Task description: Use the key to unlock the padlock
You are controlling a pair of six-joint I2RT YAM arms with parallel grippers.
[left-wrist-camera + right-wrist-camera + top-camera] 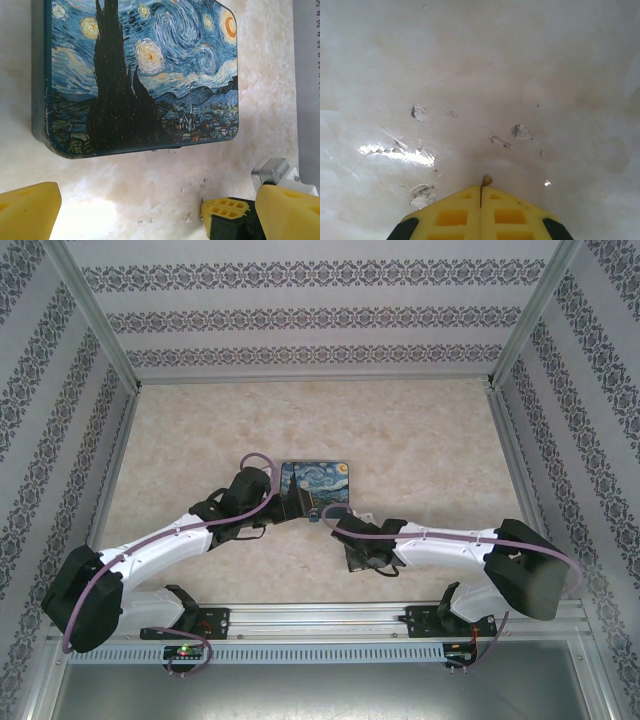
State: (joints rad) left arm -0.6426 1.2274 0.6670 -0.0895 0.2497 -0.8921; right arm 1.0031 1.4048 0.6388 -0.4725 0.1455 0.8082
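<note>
Here painted case (135,75) closed; right end effector (481,190) pinches key (486,179).

Starry Night case (140,75) lies flat on pale marbled table (420,440) — patterned walls (300,315) around.

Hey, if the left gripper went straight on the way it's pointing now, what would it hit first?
Most likely the Starry Night case. It lies straight ahead of the open left gripper, with bare table between them. Depth is unclear, so a downward tilt could bring it to the table first.
</note>
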